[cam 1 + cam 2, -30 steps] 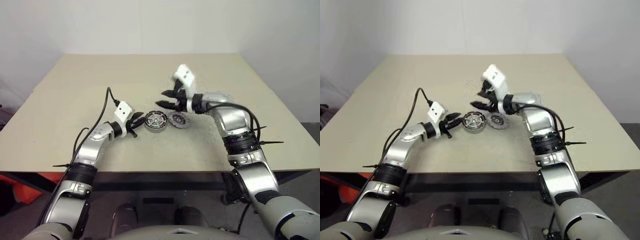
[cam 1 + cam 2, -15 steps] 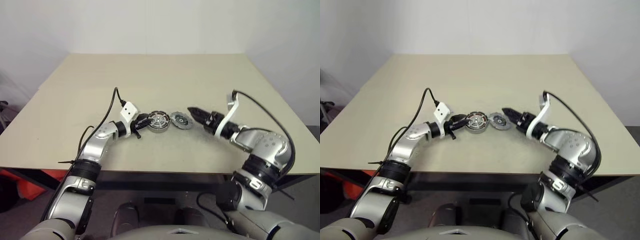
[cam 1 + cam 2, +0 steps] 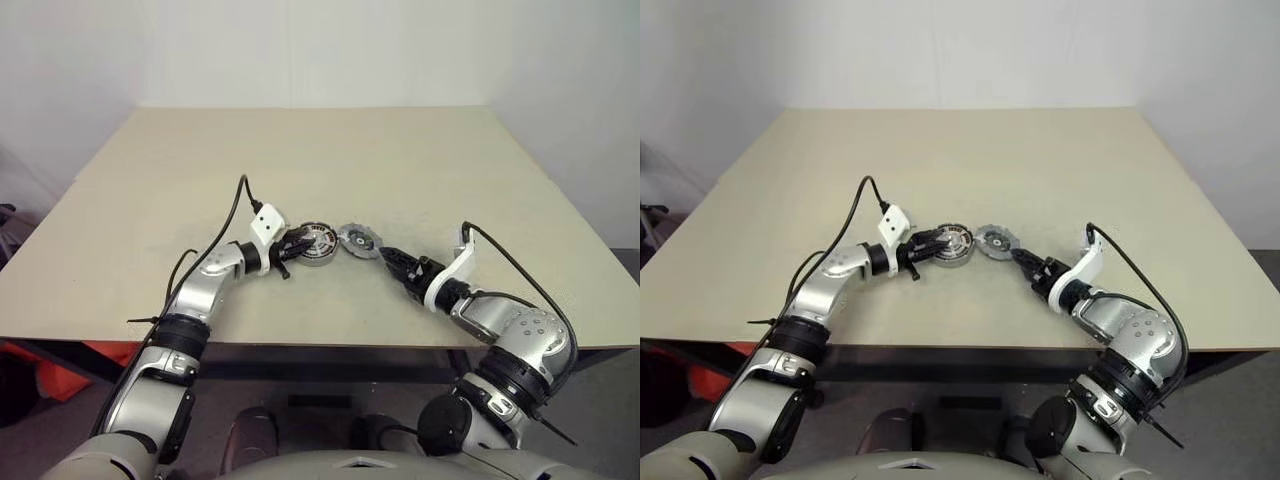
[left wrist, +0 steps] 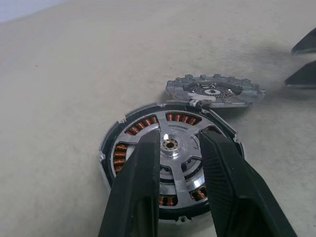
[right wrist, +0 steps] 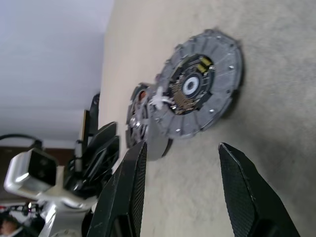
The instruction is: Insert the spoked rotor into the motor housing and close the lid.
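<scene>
A: What is on the table (image 3: 180,190)?

B: A beige table carries the parts, near the middle of its near edge. The motor housing (image 3: 314,242), a disc ringed with copper windings, lies flat with the spoked rotor (image 4: 174,148) seated in it. The grey toothed lid (image 3: 359,240) lies just beside it, toward the right edge, one edge overlapping the housing's rim.

A: And the robot's arms?

B: The left gripper (image 4: 178,153) hovers over the housing, its two black fingers (image 4: 143,177) a narrow gap apart, straddling the hub. I cannot tell whether they touch it. The right gripper (image 5: 180,158) points at the lid from the right, jaws part open, holding nothing.

A: What could go wrong?

B: I'd judge the lid the risk. It is thin and low, so a shallow approach could push it away or against the housing. Its teeth could also catch and seat it tilted.
</scene>
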Robot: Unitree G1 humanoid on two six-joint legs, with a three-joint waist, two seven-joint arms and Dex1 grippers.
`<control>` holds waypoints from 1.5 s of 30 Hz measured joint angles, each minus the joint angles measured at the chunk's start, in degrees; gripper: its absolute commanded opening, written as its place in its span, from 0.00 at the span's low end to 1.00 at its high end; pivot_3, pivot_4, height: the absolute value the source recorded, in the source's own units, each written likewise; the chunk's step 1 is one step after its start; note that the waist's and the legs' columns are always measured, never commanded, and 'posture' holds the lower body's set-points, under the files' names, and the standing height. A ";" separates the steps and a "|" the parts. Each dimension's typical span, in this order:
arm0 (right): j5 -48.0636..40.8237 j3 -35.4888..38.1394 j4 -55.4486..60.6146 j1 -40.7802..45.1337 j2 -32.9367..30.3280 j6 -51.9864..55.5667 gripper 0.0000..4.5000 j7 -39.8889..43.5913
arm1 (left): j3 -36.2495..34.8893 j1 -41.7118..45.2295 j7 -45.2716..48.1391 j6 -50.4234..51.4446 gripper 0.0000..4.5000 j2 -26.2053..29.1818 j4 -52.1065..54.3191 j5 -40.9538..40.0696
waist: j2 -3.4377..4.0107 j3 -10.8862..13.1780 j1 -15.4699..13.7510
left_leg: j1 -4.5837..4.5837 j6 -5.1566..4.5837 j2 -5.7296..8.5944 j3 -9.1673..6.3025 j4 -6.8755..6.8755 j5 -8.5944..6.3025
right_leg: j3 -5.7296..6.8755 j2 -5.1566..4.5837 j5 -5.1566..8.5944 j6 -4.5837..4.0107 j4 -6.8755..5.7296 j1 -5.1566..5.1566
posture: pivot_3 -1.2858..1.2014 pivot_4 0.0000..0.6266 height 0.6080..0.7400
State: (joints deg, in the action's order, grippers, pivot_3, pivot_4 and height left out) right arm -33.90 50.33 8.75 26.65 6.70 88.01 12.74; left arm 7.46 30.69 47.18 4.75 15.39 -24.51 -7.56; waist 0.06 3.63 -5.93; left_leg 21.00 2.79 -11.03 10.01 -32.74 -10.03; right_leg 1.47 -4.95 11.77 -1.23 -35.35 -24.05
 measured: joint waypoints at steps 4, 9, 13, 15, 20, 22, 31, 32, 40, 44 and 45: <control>-0.08 -1.44 -4.85 0.35 0.75 -5.11 0.57 -1.01 | -0.04 0.05 0.32 0.01 0.30 1.18 -0.01 0.05 | 0.01 0.00 0.14 | 0.01 0.00 0.00 0.00 0.01 0.00 | 0.00 0.00 -0.03 -0.05 0.02 0.00 | 0.52 0.00 1.00; -0.74 -3.70 -12.64 2.46 0.18 -13.07 0.57 -1.01 | -0.21 0.05 0.30 0.07 0.30 2.49 0.12 0.04 | 0.01 -0.01 0.38 | -0.06 0.05 0.00 0.01 0.00 0.03 | 0.00 0.00 -0.04 -0.06 -0.01 0.04 | 0.52 0.00 1.00; -1.06 -5.91 -20.57 5.00 -0.73 -20.51 0.57 -0.42 | -0.23 -0.06 0.22 0.27 0.30 3.08 1.30 0.04 | 0.01 -0.01 0.51 | -0.14 0.12 -0.03 0.01 -0.01 0.08 | 0.00 0.00 -0.05 -0.07 -0.07 0.06 | 0.52 0.00 1.00; -1.08 -7.17 -23.86 6.17 -1.39 -23.32 0.57 -0.06 | -0.25 -0.25 0.07 0.57 0.30 3.50 2.11 0.04 | 0.01 -0.01 0.57 | -0.16 0.15 -0.04 0.01 -0.01 0.10 | 0.00 0.01 -0.06 -0.09 -0.09 0.06 | 0.52 0.00 1.00; -1.25 -10.53 -31.43 8.93 -3.76 -28.92 0.57 1.29 | -0.52 -1.22 -0.39 1.50 0.30 4.19 4.14 0.02 | 0.01 -0.01 0.57 | -0.14 0.17 -0.04 0.01 -0.01 0.12 | 0.01 0.01 -0.15 -0.23 -0.11 0.06 | 0.52 0.00 1.00; -1.37 -11.40 -33.53 9.81 -4.46 -30.36 0.57 1.76 | -0.52 -1.91 -0.63 1.92 0.30 4.22 4.97 0.02 | 0.01 -0.01 0.49 | -0.10 0.15 -0.04 0.01 -0.01 0.12 | 0.04 0.01 -0.27 -0.43 -0.10 0.05 | 0.52 0.00 1.00; -2.63 -15.34 -37.55 12.72 -4.49 -36.59 0.99 4.17 | -0.54 -3.41 -1.64 2.72 0.30 4.69 6.94 0.02 | 0.01 -0.01 0.49 | 0.01 -0.03 -0.04 0.00 -0.02 0.04 | 0.06 0.02 -0.30 -0.52 -0.03 0.01 | 0.52 0.00 1.00; -2.79 -15.48 -37.55 12.89 -4.23 -37.38 0.99 4.17 | -0.54 -3.58 -1.70 2.74 0.30 4.70 6.98 0.01 | 0.01 -0.01 0.46 | 0.02 -0.03 -0.04 0.00 -0.02 0.04 | 0.07 0.02 -0.30 -0.52 -0.03 0.01 | 0.52 0.00 1.00; -5.08 -20.97 -33.16 12.64 -3.65 -36.68 0.99 6.68 | -0.59 -4.19 -1.92 3.29 0.30 5.02 7.39 0.01 | 0.01 -0.01 0.52 | 0.09 -0.07 -0.07 0.00 -0.02 0.03 | 0.07 0.06 -0.30 -0.52 0.00 -0.04 | 0.52 0.00 1.00; -5.78 -25.80 -27.71 11.85 -3.41 -35.81 0.99 8.42 | -0.72 -4.34 -2.04 3.51 0.30 5.57 7.58 -0.01 | 0.01 -0.01 0.47 | 0.11 -0.09 -0.18 0.00 -0.02 0.01 | 0.11 0.13 -0.27 -0.55 0.02 -0.05 | 0.52 0.00 1.00; -5.92 -26.83 -26.39 11.43 -3.43 -35.56 0.99 8.79 | -0.83 -4.43 -2.18 3.62 0.30 5.85 7.62 -0.04 | 0.01 -0.01 0.47 | 0.11 -0.10 -0.19 0.00 -0.02 0.00 | 0.11 0.13 -0.27 -0.55 0.03 -0.05 | 0.52 0.00 1.00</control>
State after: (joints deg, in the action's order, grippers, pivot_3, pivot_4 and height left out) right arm -39.82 23.50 -17.64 38.08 3.27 52.45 21.53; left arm 6.64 26.26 45.00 8.36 21.24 -16.89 -7.60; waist 0.07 3.62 -5.46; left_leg 21.11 2.68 -11.21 10.01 -32.76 -10.02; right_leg 1.58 -4.82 11.50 -1.79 -35.32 -24.10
